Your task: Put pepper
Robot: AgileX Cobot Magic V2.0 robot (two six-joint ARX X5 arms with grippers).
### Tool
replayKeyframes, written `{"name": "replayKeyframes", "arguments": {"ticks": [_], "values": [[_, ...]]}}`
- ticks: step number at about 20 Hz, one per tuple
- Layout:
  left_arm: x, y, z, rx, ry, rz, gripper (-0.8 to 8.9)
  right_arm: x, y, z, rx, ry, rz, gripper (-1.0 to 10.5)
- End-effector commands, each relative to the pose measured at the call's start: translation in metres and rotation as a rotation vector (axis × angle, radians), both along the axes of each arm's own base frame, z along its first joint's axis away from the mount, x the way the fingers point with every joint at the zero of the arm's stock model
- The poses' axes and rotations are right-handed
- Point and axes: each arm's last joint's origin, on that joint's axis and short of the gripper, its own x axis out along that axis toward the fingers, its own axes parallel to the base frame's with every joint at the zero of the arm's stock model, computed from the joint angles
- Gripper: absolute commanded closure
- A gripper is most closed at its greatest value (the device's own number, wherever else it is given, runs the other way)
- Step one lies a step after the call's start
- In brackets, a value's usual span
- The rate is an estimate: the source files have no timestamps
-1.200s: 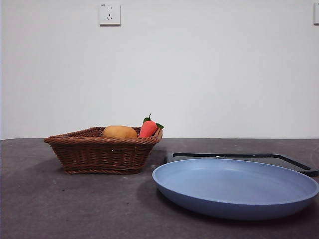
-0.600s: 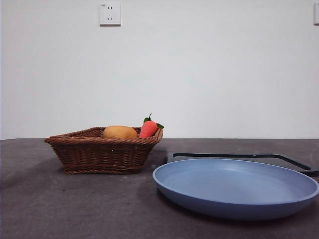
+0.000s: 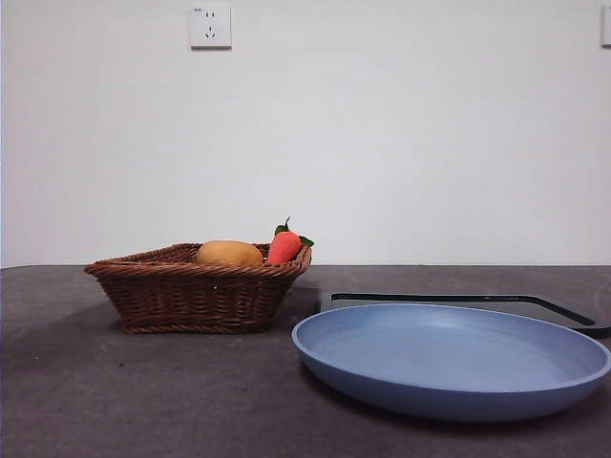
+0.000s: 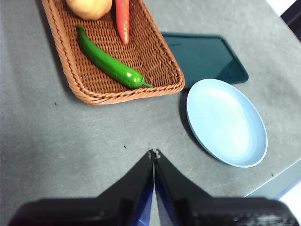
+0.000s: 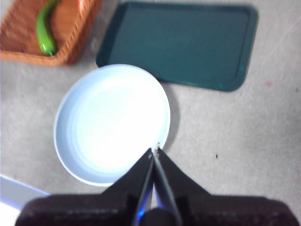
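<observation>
- Right now the pepper [image 4: 109, 61] is lying inside the brown basket [image 4: 70, 70], near the upper left of the left wrist picture. It is long, green and shiny, and its stem end is aiming at the basket's near corner.
- In the right wrist picture the pepper [image 5: 44, 28] is peeking out of the basket [image 5: 70, 49] in the upper left corner.
- A yellow-brown potato [image 4: 89, 6] and a red carrot [image 4: 122, 19] are sitting in the basket too, beside the pepper's other end.
- In the front picture the basket [image 3: 196, 291] is standing left of the middle, and only the potato [image 3: 229, 253] and the carrot [image 3: 284, 245] are poking over its rim. The pepper is hiding behind the basket wall there.
- The blue plate [image 3: 449, 382] is resting on the grey table [image 3: 143, 401] at the lower right, just beside the basket.
- A dark green tray [image 5: 181, 42] is lying behind the plate.
- The left gripper [image 4: 154, 153] is hanging over bare table, apart from the basket, with its two jaws pressed together and holding nothing.
- The right gripper [image 5: 154, 149] is hanging over the edge of the blue plate [image 5: 63, 117], its jaws together too, with nothing between them.
</observation>
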Motion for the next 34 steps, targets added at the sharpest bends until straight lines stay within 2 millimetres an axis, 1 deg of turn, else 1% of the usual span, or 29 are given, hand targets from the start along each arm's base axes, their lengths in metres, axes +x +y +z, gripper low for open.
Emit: {"name": "replayKeyframes", "arguments": {"ticks": [1, 2, 4, 5, 6, 9, 13, 15, 17, 20, 24, 27, 29, 34], "values": [[0.001, 0.000, 0.006, 0.012, -0.039, -0.017, 7.98, 0.004, 0.001, 0.003, -0.013, -0.014, 0.021, 9.3], [0.001, 0.000, 0.006, 0.012, -0.039, -0.016, 7.57, 0.006, 0.001, 0.003, -0.012, -0.008, 0.021, 8.9], [0.001, 0.000, 0.006, 0.011, -0.040, -0.013, 5.32, 0.008, 0.001, 0.001, -0.012, 0.004, 0.021, 7.1], [0.001, 0.000, 0.006, 0.011, -0.044, -0.013, 4.72, 0.009, 0.001, 0.001, -0.012, 0.009, 0.021, 6.6], [0.001, 0.000, 0.006, 0.011, -0.045, -0.014, 4.61, 0.011, 0.001, 0.000, -0.012, 0.017, 0.021, 6.5], [0.001, 0.000, 0.006, 0.007, -0.043, -0.013, 4.62, 0.020, 0.003, -0.005, 0.027, 0.058, 0.054, 6.5], [0.002, 0.000, 0.007, 0.004, -0.046, -0.017, 4.62, 0.046, 0.011, -0.020, 0.033, 0.148, 0.076, 6.5], [0.002, 0.000, 0.007, 0.004, -0.048, -0.017, 4.62, 0.063, 0.017, -0.030, 0.026, 0.188, 0.095, 6.5], [0.002, 0.000, 0.007, 0.004, -0.049, -0.017, 4.62, 0.080, 0.023, -0.044, 0.021, 0.233, 0.115, 6.5], [0.002, 0.000, 0.007, 0.003, -0.049, -0.017, 4.62, 0.105, 0.033, -0.070, 0.003, 0.309, 0.139, 6.5], [0.002, 0.000, 0.007, -0.005, -0.042, -0.009, 4.62, 0.131, 0.041, -0.103, -0.010, 0.378, 0.153, 6.5], [0.002, 0.000, 0.007, -0.006, -0.042, -0.009, 4.62, 0.143, 0.043, -0.123, -0.042, 0.408, 0.142, 6.5], [0.002, 0.000, 0.007, -0.005, -0.042, -0.008, 4.62, 0.148, 0.043, -0.132, -0.061, 0.418, 0.146, 6.6], [0.003, 0.000, 0.006, -0.003, -0.035, -0.006, 4.62, 0.152, 0.051, -0.146, -0.073, 0.446, 0.180, 7.8]]}}
